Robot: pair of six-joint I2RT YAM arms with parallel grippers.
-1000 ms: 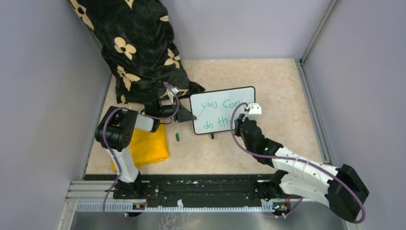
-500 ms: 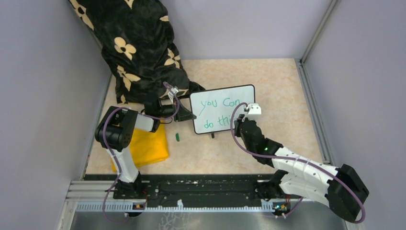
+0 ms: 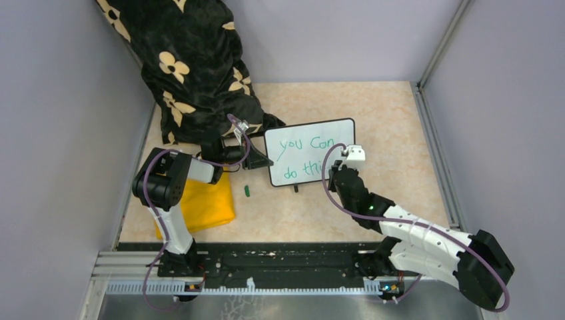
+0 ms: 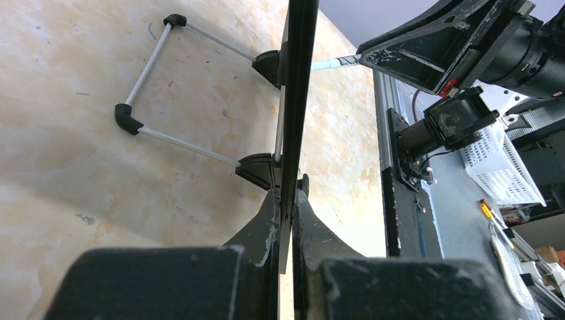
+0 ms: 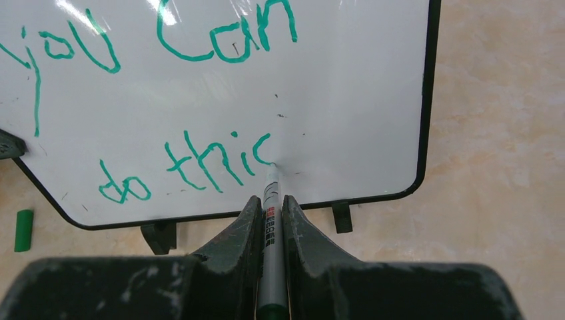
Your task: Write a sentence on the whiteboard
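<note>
A beige tabletop [image 3: 400,133] fills the middle of the overhead view, walled in grey. A big black cloth with cream flowers [image 3: 193,60] is heaped at upper left. Just right of it, at centre frame, the whiteboard [image 3: 343,133] stands propped on small feet, leaning back so its face is open to the pen. A folded yellow cloth [image 3: 206,203] lies at lower left, probably there for wiping.

The left gripper [image 4: 286,200] reaches in from the left, jaws clamped on the board's left edge, apparently to steady it against the pen's push. The right gripper [image 5: 270,203] comes from lower right, jaws clamped on a marker [image 5: 270,233] whose tip touches the board.

The sentence [image 3: 308,144], in green, reads "you Can" over "do thi", with the tip on a half-drawn last letter. A tiny green piece [image 3: 247,191], possibly the cap, lies on the tabletop below the board's left corner.
</note>
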